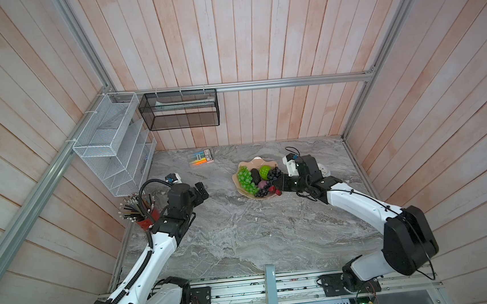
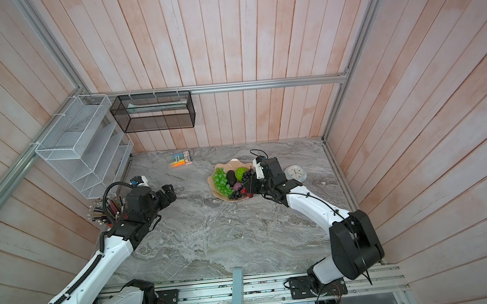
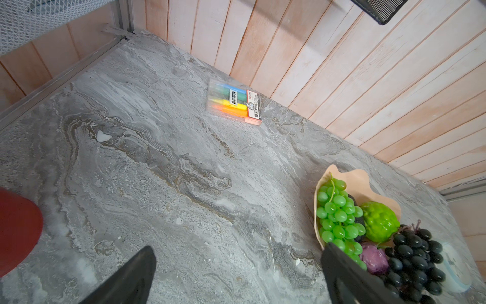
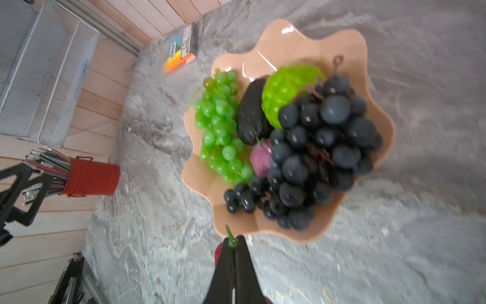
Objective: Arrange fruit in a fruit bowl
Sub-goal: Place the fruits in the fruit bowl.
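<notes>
holding the cherries (image 1: pixel 272 189) by their green stem (image 4: pixel 231 237), the right pincer (image 4: pixel 234 240) is clamped shut on it right at the edge of the fruit bowl (image 4: pixel 349 39). in both top views the cherries hang at the rim on the side facing the right arm, and i can't tell if they're over the dish or just outside it.

my take on doing this bit well: carry them a touch further in, over the bare peach patch beside the trailing dark grapes, get low, then let go. drop from high and they'll probably roll off that shallow wavy rim. also keep the pincer from nudging the grape pile, it's heaped loose.

left pincer (image 1: pixel 201 191) is wide open, holding nothing, hovering over the bench (image 1: pixel 242 233) well apart from the bowl.

count in the bowl:
- green grape bunch (image 4: pixel 218 123): 1
- dark purple grape bunch (image 4: pixel 315 147): 1 big one, plus a small cluster by the rim that may be part of it, can't tell
- avocado (image 4: pixel 251 113): 1
- bumpy lime-green ball (image 4: pixel 284 86): 1
- small purple ball (image 4: pixel 260 158): 1
- cherries: looks like 2, in the pincer

off-task: 1 red pencil cup (image 4: pixel 90 176), 1 highlighter pack (image 3: pixel 234 105), 1 white clock (image 2: pixel 295 172).
</notes>
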You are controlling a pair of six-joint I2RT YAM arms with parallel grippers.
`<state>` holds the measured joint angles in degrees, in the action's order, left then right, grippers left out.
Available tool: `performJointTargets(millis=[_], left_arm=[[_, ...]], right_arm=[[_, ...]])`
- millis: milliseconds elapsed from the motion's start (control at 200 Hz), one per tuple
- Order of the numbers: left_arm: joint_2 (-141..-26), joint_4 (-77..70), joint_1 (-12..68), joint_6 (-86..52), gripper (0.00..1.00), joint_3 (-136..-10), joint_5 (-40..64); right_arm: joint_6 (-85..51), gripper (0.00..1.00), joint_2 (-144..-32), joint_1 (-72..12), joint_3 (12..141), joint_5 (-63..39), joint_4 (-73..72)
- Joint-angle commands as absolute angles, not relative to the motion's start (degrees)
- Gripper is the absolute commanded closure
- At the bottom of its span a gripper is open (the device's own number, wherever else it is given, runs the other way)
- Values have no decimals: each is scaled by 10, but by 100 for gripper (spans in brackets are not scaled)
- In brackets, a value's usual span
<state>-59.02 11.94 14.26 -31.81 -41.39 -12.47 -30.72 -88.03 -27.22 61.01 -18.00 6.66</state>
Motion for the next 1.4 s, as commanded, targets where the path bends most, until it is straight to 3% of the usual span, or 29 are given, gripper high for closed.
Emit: performJointTargets(millis=[0, 255, 660, 755, 890, 1285, 1395], left_arm=[[-580, 128, 143, -330, 0, -409, -129], [-579, 128, 143, -331, 0, -410, -122], [-585, 123, 143, -334, 0, -411, -118], [-585, 125, 143, -334, 0, -412, -116], [-588, 133, 143, -333, 0, -415, -113], [-622, 181, 143, -323, 0, -460, -93], [-647, 182, 140, -318, 7, -480, -76]], right_arm=[[-270, 100, -944, -277, 669, -215, 36], [-257, 100, -1056, -306, 755, -255, 41], [-231, 100, -1102, -317, 752, -242, 30], [-222, 94, -1109, -315, 759, -242, 40], [-217, 76, -1104, -314, 756, -239, 41], [-191, 69, -985, -288, 758, -187, 34], [-202, 60, -917, -264, 692, -161, -9]])
